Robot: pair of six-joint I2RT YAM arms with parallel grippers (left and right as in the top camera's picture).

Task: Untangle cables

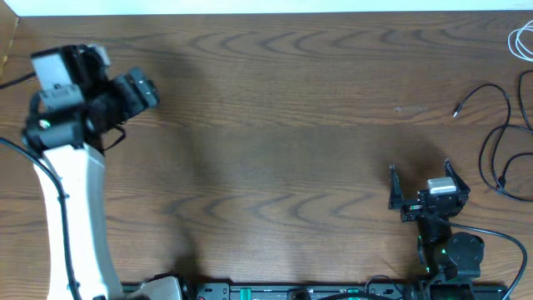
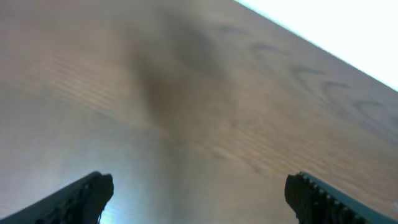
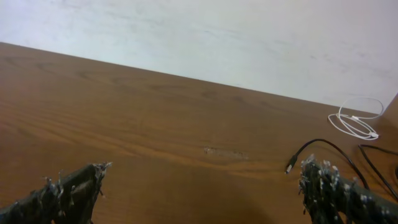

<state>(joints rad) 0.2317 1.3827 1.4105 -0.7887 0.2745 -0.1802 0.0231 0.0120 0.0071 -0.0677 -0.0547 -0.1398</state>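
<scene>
Overhead view: the black cables (image 1: 500,175) are laid in loose loops at the right edge of the tabletop (image 1: 266,125) and are partly cut off by the frame. One plug end (image 1: 457,110) points toward the centre. The white cable (image 1: 523,42) is coiled at the far right corner, close beside the black ones. Whether the black loops cross one another cannot be told.

The right end effector (image 1: 420,177) is held raised around the mid-depth of the table, close to the black loops, with jaws spread wide and nothing held. This placement is judged to suit a reach for the nearest cable.

The left end effector (image 2: 199,186) is positioned over bare wood at the far left, jaws equally wide and empty, well apart from all cables. It is judged to be in motion, clear of the work.

No brand, label or writing can be read in any view.
</scene>
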